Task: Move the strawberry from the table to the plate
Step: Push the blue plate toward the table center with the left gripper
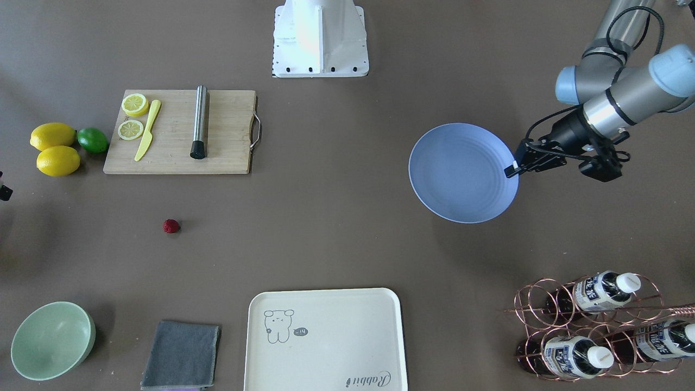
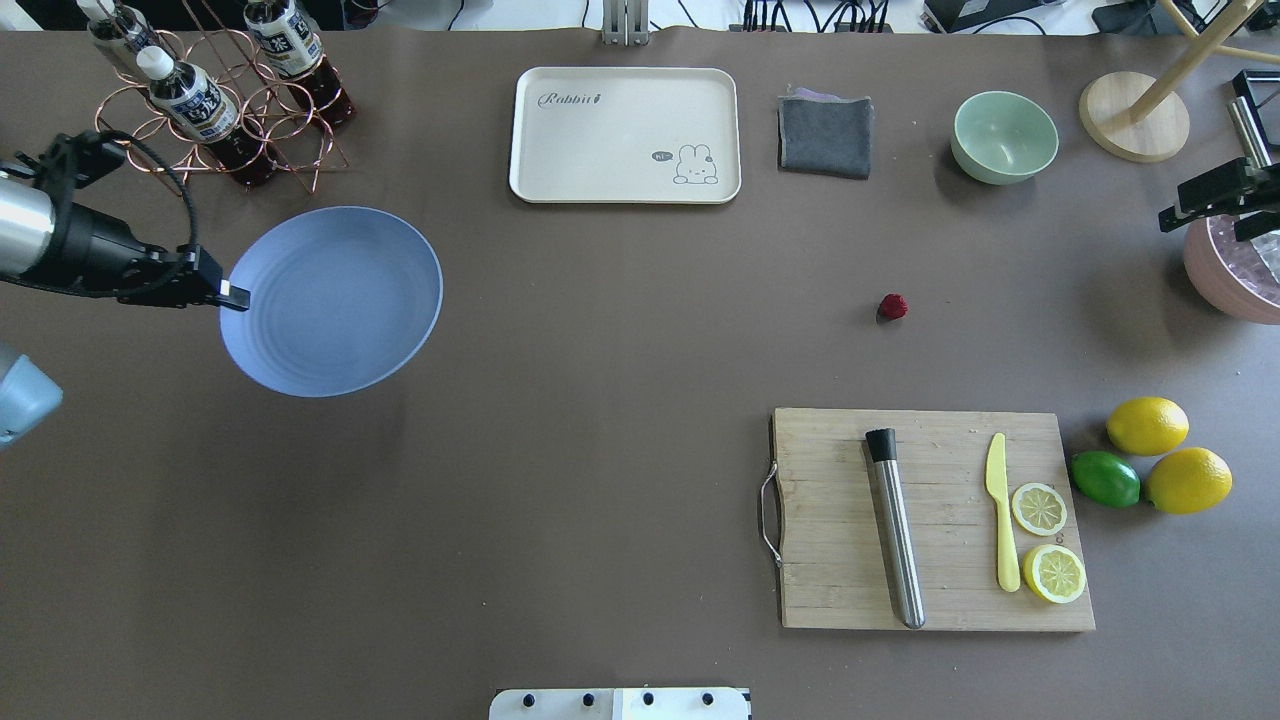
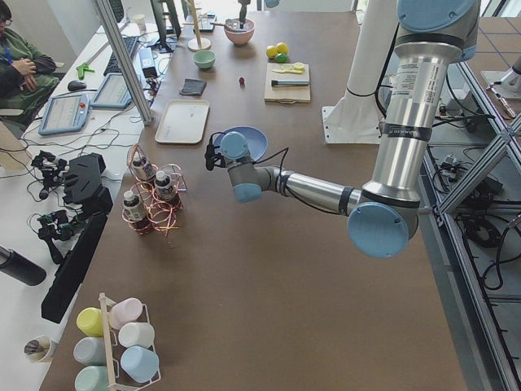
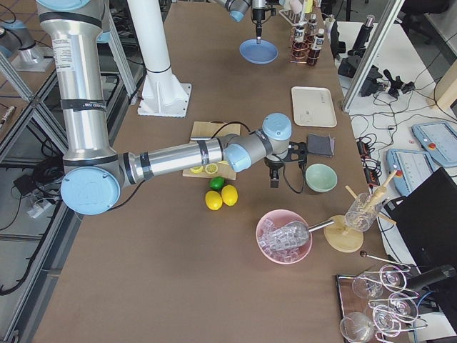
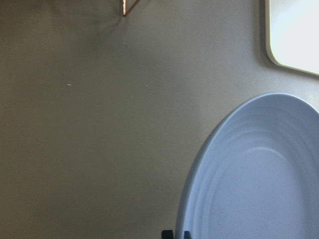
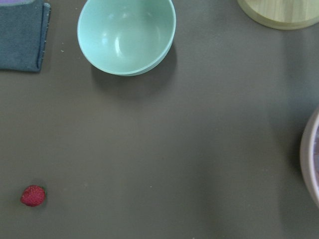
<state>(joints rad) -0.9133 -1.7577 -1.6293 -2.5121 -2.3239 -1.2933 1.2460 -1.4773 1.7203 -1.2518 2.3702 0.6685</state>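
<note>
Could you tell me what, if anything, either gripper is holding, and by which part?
The left gripper appears to pinch the plate by its rim; the right gripper holds nothing.

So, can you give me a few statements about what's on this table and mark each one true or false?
The strawberry lies on the bare table. True.
The blue plate holds fruit. False: it is empty.
Two lemon slices lie on the cutting board. True.
The lime sits in the green bowl. False: it lies on the table beside two whole lemons.
The left arm's fingers are at the strawberry. False: they are at the plate's rim, far from it.
</note>
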